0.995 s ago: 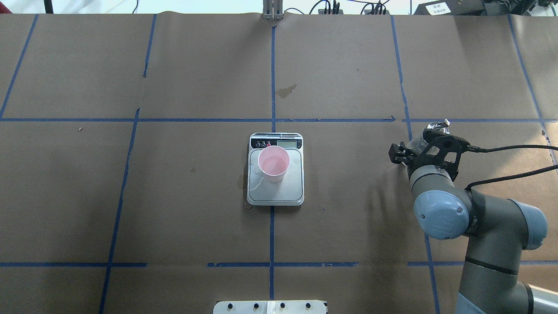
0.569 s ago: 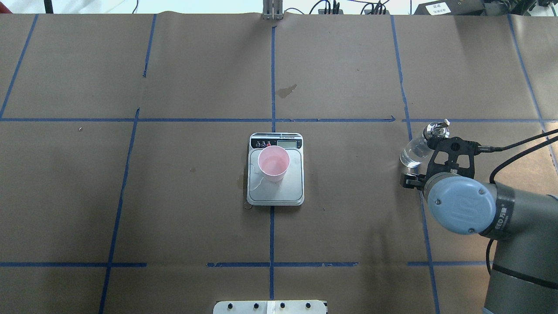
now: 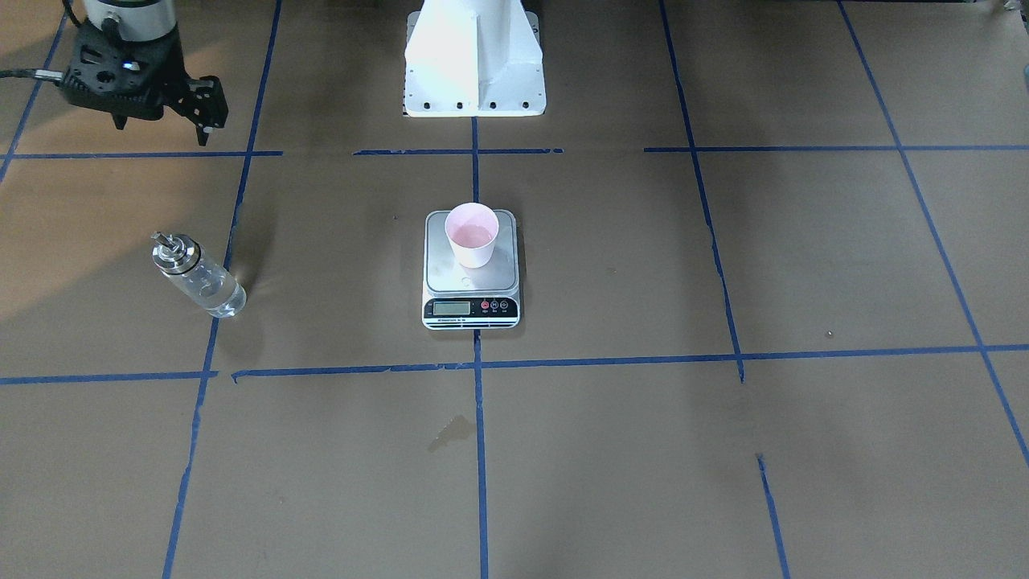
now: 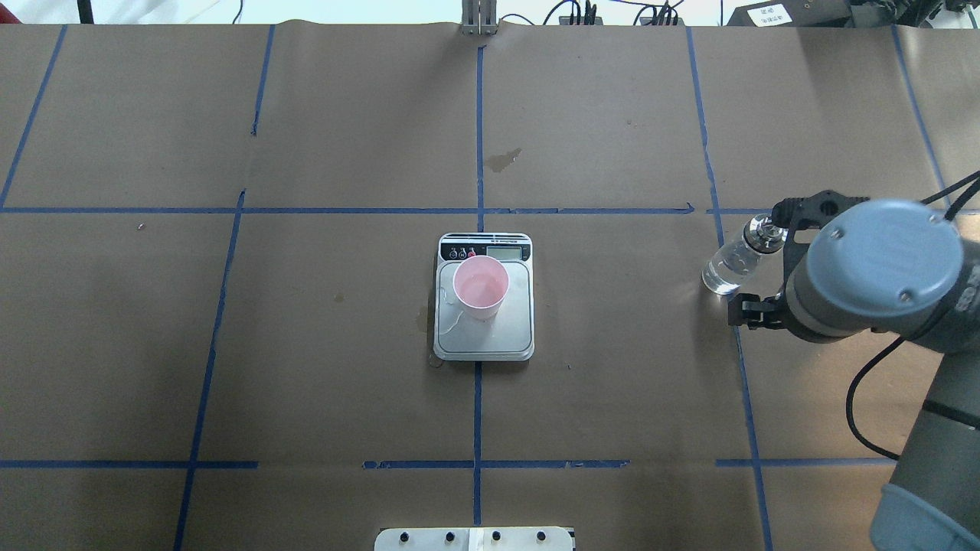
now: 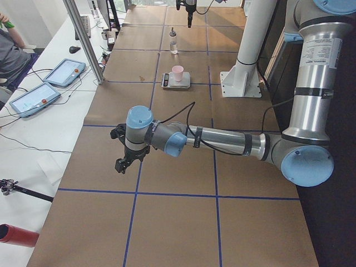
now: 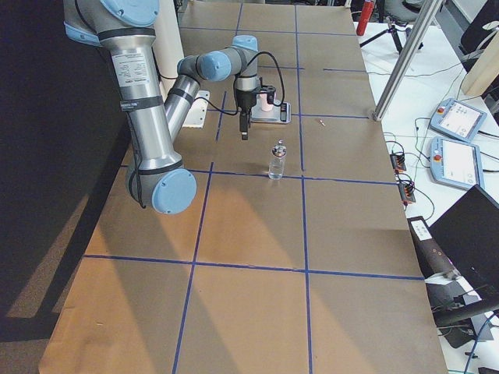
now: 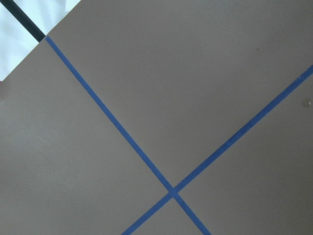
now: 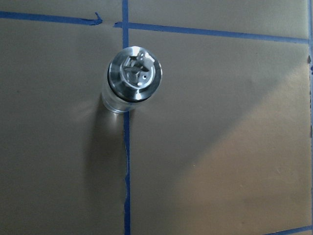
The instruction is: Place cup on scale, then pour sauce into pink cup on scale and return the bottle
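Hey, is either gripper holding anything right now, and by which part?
Nothing is held. The bottle stands free on the table, the right gripper open and apart from it. The left gripper shows nothing in it.

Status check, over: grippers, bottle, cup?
Right gripper open, empty, clear of bottle; left gripper parked aside, open, empty. Bottle upright on table, apart from scale. Cup on scale, liquid inside. Wet streaks beside cup.
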Controlling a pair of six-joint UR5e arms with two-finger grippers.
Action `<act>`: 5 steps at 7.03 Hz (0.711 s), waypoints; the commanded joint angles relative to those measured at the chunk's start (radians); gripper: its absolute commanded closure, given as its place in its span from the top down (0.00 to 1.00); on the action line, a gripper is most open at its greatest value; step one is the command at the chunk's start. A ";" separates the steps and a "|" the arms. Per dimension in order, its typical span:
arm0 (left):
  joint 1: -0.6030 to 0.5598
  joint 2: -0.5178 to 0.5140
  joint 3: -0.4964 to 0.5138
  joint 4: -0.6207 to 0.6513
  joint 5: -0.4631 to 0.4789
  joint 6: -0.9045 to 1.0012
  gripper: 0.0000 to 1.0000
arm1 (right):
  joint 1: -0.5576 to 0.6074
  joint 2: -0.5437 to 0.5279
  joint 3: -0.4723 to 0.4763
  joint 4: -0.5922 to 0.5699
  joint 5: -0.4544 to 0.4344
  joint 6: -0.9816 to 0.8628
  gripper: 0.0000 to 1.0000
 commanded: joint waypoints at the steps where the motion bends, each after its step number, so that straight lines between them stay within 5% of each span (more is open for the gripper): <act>1: 0.000 -0.002 0.000 0.001 0.000 0.001 1.00 | 0.248 -0.001 -0.037 -0.027 0.166 -0.421 1.00; 4: -0.002 0.006 0.000 -0.002 -0.003 0.015 1.00 | 0.581 -0.028 -0.251 -0.012 0.373 -0.946 1.00; 5: -0.002 0.012 0.002 -0.002 -0.005 0.015 1.00 | 0.680 -0.033 -0.375 -0.003 0.374 -1.184 1.00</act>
